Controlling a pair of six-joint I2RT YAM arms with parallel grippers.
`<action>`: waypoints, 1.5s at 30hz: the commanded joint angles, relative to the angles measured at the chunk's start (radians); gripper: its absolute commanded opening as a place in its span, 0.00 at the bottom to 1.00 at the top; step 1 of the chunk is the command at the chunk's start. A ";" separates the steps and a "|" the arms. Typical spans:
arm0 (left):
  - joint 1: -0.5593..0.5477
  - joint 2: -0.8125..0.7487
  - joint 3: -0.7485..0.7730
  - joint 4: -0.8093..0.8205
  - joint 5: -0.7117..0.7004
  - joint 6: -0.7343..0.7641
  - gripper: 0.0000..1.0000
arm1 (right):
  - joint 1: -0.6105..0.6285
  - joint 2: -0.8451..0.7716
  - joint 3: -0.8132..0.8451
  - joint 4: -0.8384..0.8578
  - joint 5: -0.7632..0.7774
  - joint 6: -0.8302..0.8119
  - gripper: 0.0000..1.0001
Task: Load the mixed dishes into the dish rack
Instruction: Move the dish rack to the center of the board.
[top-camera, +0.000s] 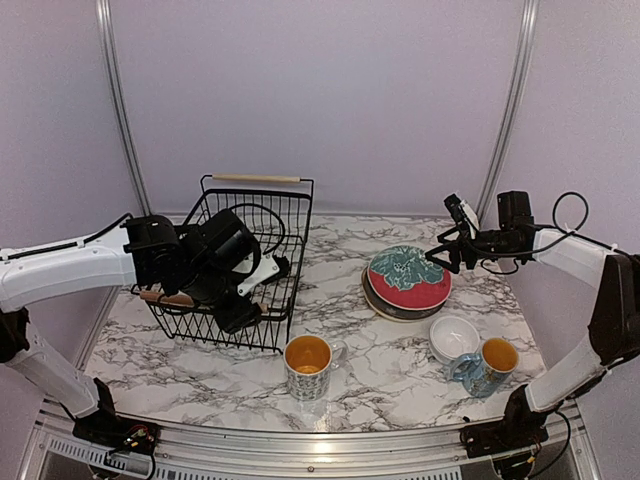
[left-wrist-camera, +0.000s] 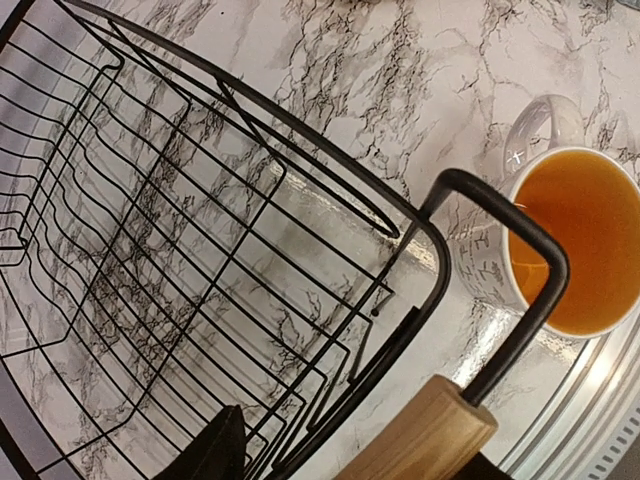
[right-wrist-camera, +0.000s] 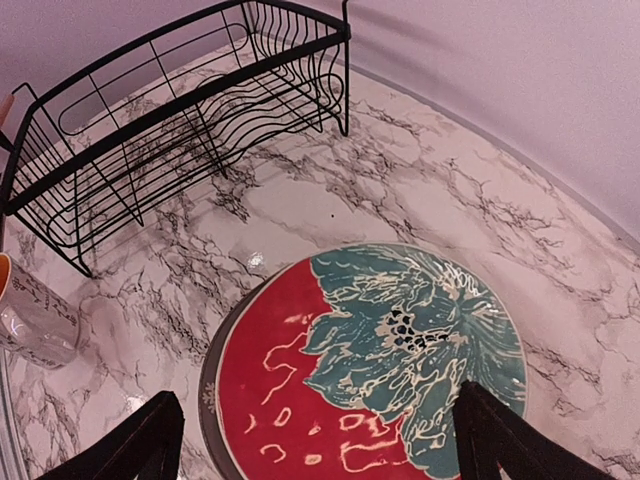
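Observation:
The black wire dish rack (top-camera: 262, 235) stands at the left with nothing in it; it also shows in the right wrist view (right-wrist-camera: 180, 110). My left gripper (top-camera: 215, 300) is open astride the rack's near wooden handle (left-wrist-camera: 420, 440), which lies close to one finger. My right gripper (top-camera: 445, 255) is open and empty, hovering over the red plate with the teal leaf (right-wrist-camera: 380, 360). That plate tops a stack with the dark grey plate's rim (right-wrist-camera: 210, 385) below. The white bowls (top-camera: 455, 335) sit nested near one mug (top-camera: 487, 367). The other mug (top-camera: 308, 365) stands by the rack (left-wrist-camera: 575, 240).
The rack's far wooden handle (top-camera: 255, 178) is at the back. The plate stack (top-camera: 408, 280) sits right of centre on the marble table (top-camera: 390, 375). Purple walls close in the back and sides. The table's front edge runs just in front of the mugs.

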 joint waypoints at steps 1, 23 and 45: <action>-0.004 0.049 0.035 0.008 -0.046 0.016 0.56 | 0.008 0.006 0.037 -0.025 0.001 -0.010 0.91; -0.028 0.461 0.460 0.143 0.113 0.127 0.44 | 0.007 0.008 0.038 -0.029 0.006 -0.014 0.91; -0.064 0.264 0.375 -0.169 -0.155 -0.059 0.67 | 0.013 0.061 0.052 -0.055 0.010 -0.033 0.91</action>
